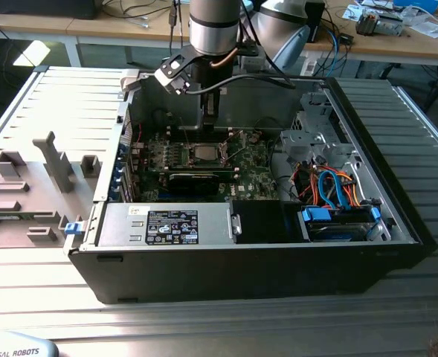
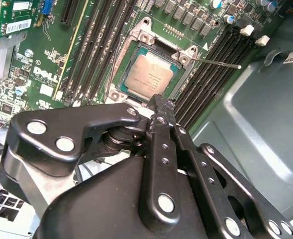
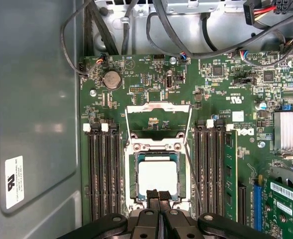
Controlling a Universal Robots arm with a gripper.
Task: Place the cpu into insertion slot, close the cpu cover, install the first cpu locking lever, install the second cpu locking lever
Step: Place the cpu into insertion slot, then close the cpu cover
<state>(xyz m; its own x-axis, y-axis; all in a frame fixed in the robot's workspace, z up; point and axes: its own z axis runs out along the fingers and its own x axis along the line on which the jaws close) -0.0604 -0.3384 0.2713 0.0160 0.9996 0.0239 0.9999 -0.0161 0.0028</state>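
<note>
The cpu [image 3: 157, 177] [image 2: 148, 74], a silvery square chip, lies flat in the insertion slot [image 3: 132, 147] [image 2: 117, 92] on the green motherboard. The cpu cover [image 3: 158, 107], a thin metal frame with a window, stands tipped up at the slot's far side, off the chip. A thin wire locking lever [image 2: 218, 62] sticks out sideways from one corner of the slot. My gripper [image 3: 158, 194] [image 2: 158, 102] hovers at the chip's near edge, its black fingers shut together with nothing between them. In the exterior view the gripper [image 1: 210, 123] hangs just above the slot [image 1: 204, 154].
Black memory slots [image 3: 101, 169] flank the socket on both sides. A dark card [image 1: 195, 181] lies in front of it. The grey case wall [image 2: 255, 114] stands close by. Cables [image 3: 136, 30] and a drive bay with orange and blue wires [image 1: 337, 190] lie on the exterior view's right.
</note>
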